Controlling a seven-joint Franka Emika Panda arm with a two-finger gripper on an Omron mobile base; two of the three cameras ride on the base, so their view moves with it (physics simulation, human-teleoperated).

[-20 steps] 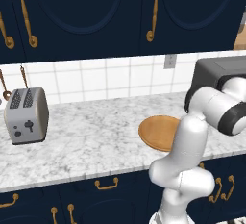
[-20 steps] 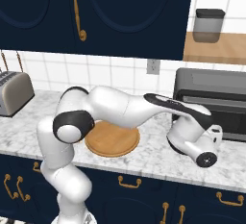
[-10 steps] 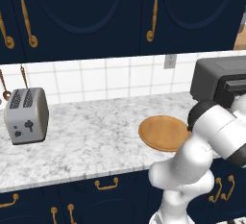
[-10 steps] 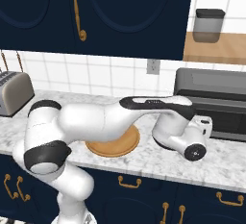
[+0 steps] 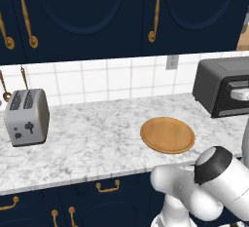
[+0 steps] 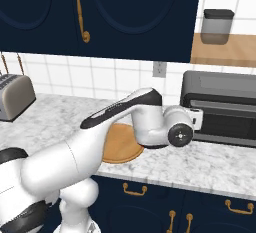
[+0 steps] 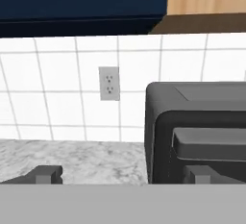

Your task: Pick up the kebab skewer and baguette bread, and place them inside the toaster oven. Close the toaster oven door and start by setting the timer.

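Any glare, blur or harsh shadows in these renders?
Left base view: even flat light, sharp, wooden plate casts barely a shadow. Right base view: soft sheen on the white arm, toaster oven front dark. Hand view: crisp, no blur, wall outlet clearly legible.

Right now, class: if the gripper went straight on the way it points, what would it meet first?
Probably the toaster oven: the gripper faces its left front, one tip before the oven. The other tip lines up with counter and tiled wall. Depth is unclear.

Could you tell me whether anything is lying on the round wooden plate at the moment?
No, in the left base view the wooden plate lies bare on the marble counter.
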